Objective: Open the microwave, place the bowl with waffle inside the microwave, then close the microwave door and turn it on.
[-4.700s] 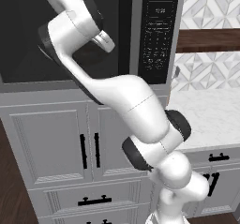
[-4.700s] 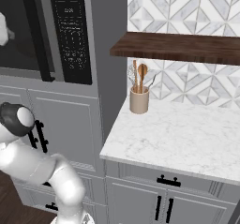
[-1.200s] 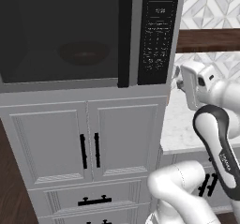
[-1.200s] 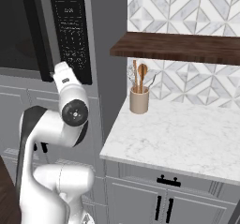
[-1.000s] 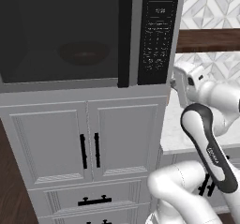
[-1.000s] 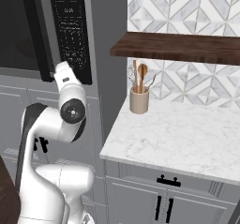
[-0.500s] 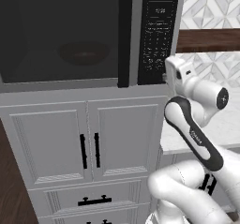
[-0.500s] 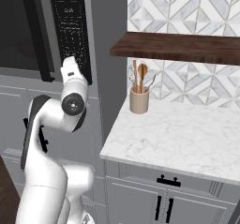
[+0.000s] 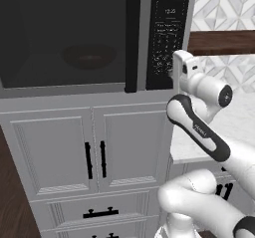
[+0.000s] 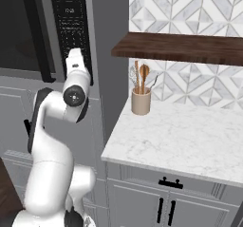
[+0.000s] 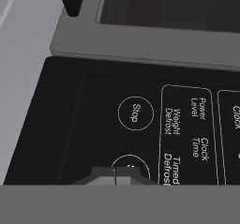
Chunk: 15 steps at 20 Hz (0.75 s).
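The microwave (image 9: 74,90) is built in above the cabinets, and the microwave door (image 9: 69,38) is closed, its black bar handle (image 9: 132,38) upright. Behind the dark glass the bowl with waffle (image 9: 89,57) shows dimly on the turntable. My gripper (image 11: 115,175) is shut, with its tips together against a round button just below the Stop button (image 11: 135,113). From the base views, my hand (image 9: 182,70) is pressed to the lower part of the black keypad panel (image 10: 71,26).
Grey panelled cabinets (image 9: 89,152) sit under the microwave. To the right is a marble counter (image 10: 190,136) with a utensil crock (image 10: 140,100) at the wall, under a dark wooden shelf (image 10: 185,48).
The arm left the front of the door and swung to the right side. Over the last second the hand moved left and in onto the lower keypad. The door stayed closed.
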Available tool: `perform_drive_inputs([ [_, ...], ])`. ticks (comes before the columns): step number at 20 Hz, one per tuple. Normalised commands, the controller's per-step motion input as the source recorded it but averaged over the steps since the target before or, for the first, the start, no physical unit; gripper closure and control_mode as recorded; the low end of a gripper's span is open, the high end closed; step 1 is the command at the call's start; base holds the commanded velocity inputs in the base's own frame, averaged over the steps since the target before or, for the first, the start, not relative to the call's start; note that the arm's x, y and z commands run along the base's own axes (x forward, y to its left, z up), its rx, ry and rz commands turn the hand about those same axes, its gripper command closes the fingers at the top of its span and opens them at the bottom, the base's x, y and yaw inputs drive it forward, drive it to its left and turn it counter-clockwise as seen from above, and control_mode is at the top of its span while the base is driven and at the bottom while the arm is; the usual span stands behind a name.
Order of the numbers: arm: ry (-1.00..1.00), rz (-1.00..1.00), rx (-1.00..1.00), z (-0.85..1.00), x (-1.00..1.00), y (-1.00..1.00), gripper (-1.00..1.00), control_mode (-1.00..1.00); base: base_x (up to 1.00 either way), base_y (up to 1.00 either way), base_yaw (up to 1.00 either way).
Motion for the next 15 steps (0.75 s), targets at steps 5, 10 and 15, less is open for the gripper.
perform_drive_inputs([
  [5, 0.07, 0.0, 0.01, 0.06, 0.84, 0.14, 1.0, -1.0, 0.0, 0.0, 0.0],
  [10, 0.05, 0.0, 0.0, -0.14, 0.96, 0.31, 1.0, -1.0, 0.0, 0.0, 0.0],
  [15, 0.05, -0.01, -0.01, -0.04, 0.28, 0.15, 1.0, -1.0, 0.0, 0.0, 0.0],
])
